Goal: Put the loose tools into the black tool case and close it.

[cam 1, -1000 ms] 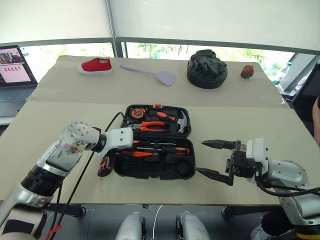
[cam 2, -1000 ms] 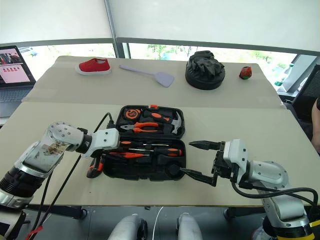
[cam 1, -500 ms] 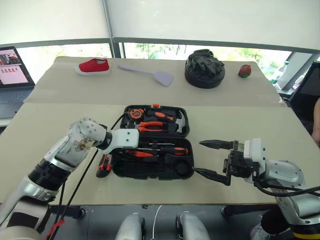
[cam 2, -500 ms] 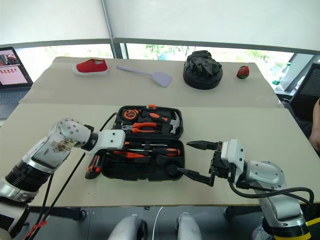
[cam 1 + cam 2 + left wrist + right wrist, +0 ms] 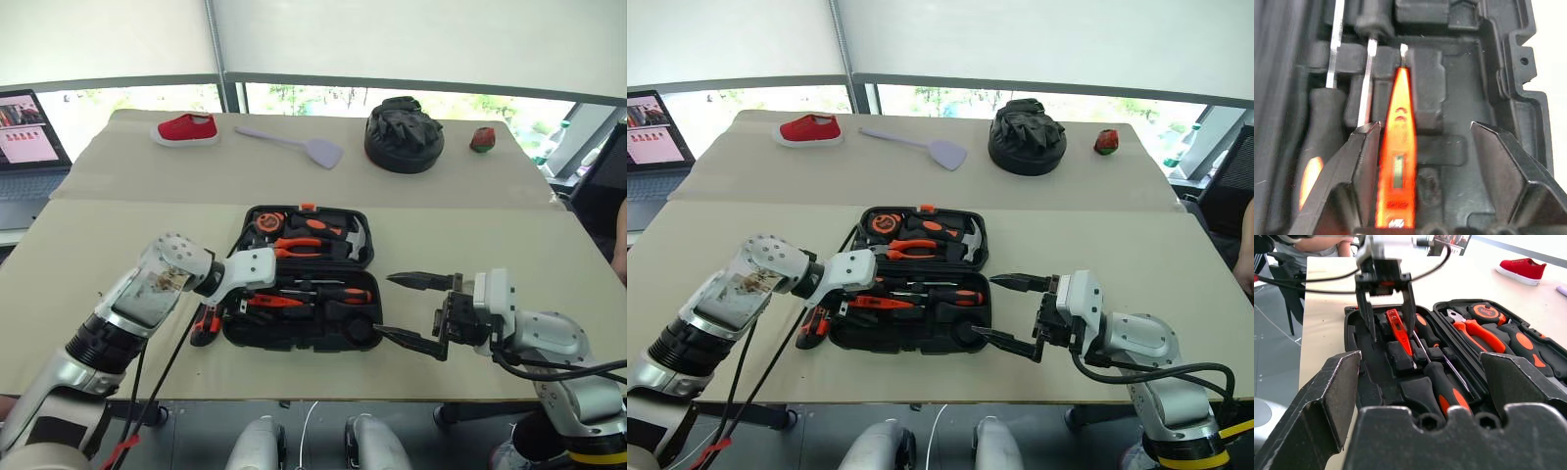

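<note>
A laptop [image 5: 27, 137] sits at the far left edge. On the far bench [image 5: 147, 166] lie, from left to right, a red shoe [image 5: 186, 128], a grey spatula [image 5: 294, 145], a round black bundle [image 5: 405, 134] and a small red object [image 5: 482, 139].

On the near bench, a utility knife [image 5: 203, 324] lies just outside the left end of the open tool case [image 5: 299, 277]. The left hand [image 5: 1385, 308] hangs over the left end of the case's near half, its fingers [image 5: 1364, 156] spread apart and holding nothing. Between them lies the slim orange screwdriver [image 5: 1397, 152], close beside one finger, resting in the case tray. Next to it lie two black-and-orange screwdrivers [image 5: 328, 292], and a dark tape roll [image 5: 357, 331] sits at the near right corner. The far half holds a tape measure [image 5: 267, 223], pliers [image 5: 304, 245] and a hammer [image 5: 343, 233].

The right hand [image 5: 416, 311] hovers just right of the case, pointing at it, fingers wide apart and empty.
</note>
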You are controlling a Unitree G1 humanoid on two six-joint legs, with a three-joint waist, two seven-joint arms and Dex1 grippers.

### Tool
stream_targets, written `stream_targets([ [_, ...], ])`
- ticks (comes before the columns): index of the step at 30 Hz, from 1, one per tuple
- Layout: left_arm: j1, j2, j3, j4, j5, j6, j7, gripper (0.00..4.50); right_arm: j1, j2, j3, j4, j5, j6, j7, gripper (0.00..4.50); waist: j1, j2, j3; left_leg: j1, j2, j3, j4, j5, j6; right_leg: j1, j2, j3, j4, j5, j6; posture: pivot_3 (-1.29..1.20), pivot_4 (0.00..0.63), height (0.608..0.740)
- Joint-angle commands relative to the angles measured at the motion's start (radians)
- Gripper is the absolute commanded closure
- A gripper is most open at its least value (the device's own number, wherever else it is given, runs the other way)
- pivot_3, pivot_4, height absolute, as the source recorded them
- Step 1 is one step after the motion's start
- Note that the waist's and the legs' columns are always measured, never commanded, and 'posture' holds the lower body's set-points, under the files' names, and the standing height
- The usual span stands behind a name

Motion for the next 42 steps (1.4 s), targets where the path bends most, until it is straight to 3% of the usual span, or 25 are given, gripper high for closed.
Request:
stream_targets([
  [1, -0.021, 0.016, 0.071, -0.053, -0.055, -0.016, -0.006, 1.49, -0.002, -0.006, -0.017, 0.008, -0.001, -0.023, 0.026, 0.0, -0.001, 0.0, 0.0, 0.0, 0.0, 0.0, 0.0, 0.0, 0.0, 0.0, 0.0, 0.0, 0.0, 0.0, 0.0, 0.0, 0.15, 0.74],
  [5, 0.021, -0.004, 0.139, -0.027, -0.09, -0.099, 0.036, 1.49, -0.041, 0.023, 0.009, 0.045, -0.02, -0.038, 0.028, 0.0, -0.001, 0.0, 0.0, 0.0, 0.0, 0.0, 0.0, 0.0, 0.0, 0.0, 0.0, 0.0, 0.0, 0.0, 0.0, 0.0, 0.15, 0.74],
  [8, 0.067, -0.021, 0.157, 0.016, -0.096, -0.148, 0.054, 2.25, -0.063, 0.043, 0.025, 0.056, -0.032, -0.04, 0.028, 0.0, -0.004, 0.0, 0.0, 0.001, 0.0, 0.0, 0.0, 0.0, 0.0, 0.0, 0.0, 0.0, 0.001, 0.0, 0.0, 0.0, 0.15, 0.74],
  [13, 0.155, -0.043, 0.159, 0.081, -0.083, -0.23, 0.083, 4.1, -0.069, 0.052, 0.018, 0.059, -0.047, -0.063, 0.027, 0.0, -0.002, 0.0, 0.0, 0.001, 0.0, 0.0, 0.0, 0.0, 0.0, 0.0, 0.0, 0.0, 0.001, 0.0, 0.0, 0.0, 0.15, 0.74],
  [15, 0.173, -0.053, 0.155, 0.08, -0.087, -0.237, 0.092, 4.48, -0.063, 0.048, 0.011, 0.059, -0.048, -0.067, 0.027, 0.0, 0.0, 0.0, 0.0, 0.001, 0.0, 0.0, 0.0, 0.0, 0.0, 0.0, -0.001, 0.0, 0.001, 0.0, 0.0, 0.0, 0.15, 0.74],
  [25, 0.205, -0.099, 0.125, 0.155, -0.039, -0.257, 0.166, 4.48, -0.018, 0.023, -0.014, 0.015, -0.038, -0.05, 0.016, 0.0, -0.001, 0.0, 0.0, 0.002, 0.0, 0.0, 0.0, 0.0, 0.0, 0.002, -0.001, 0.0, 0.002, 0.0, 0.0, 0.0, 0.15, 0.74],
  [34, 0.273, -0.103, 0.15, 0.11, -0.073, -0.254, 0.177, 4.48, -0.012, 0.024, -0.014, 0.004, -0.036, -0.042, 0.01, 0.0, -0.002, 0.001, 0.0, 0.004, 0.001, 0.0, 0.0, 0.0, 0.0, 0.003, -0.001, 0.001, 0.002, 0.0, 0.0, 0.0, 0.15, 0.74],
  [37, 0.328, -0.111, 0.253, 0.065, -0.143, -0.275, 0.212, 4.48, -0.015, 0.027, -0.018, 0.022, -0.043, -0.061, 0.012, 0.0, -0.003, 0.001, 0.0, 0.004, 0.001, 0.0, 0.0, 0.0, 0.0, 0.002, -0.001, 0.001, 0.002, 0.0, 0.0, 0.0, 0.15, 0.74],
  [41, 0.507, -0.071, 0.527, -0.027, -0.35, -0.276, 0.17, 4.48, -0.023, 0.039, -0.036, 0.072, -0.061, -0.134, 0.034, 0.0, -0.016, 0.001, 0.0, 0.003, 0.003, 0.0, -0.001, 0.0, 0.0, 0.001, -0.001, 0.002, 0.002, 0.0, 0.0, 0.0, 0.15, 0.74],
  [42, 0.562, -0.074, 0.616, -0.036, -0.367, -0.281, 0.206, 4.23, -0.028, 0.045, -0.034, 0.084, -0.067, -0.158, 0.039, 0.0, -0.017, 0.001, 0.0, 0.003, 0.003, 0.0, -0.001, 0.0, 0.0, 0.0, -0.001, 0.001, 0.002, 0.0, -0.001, 0.0, 0.15, 0.74],
])
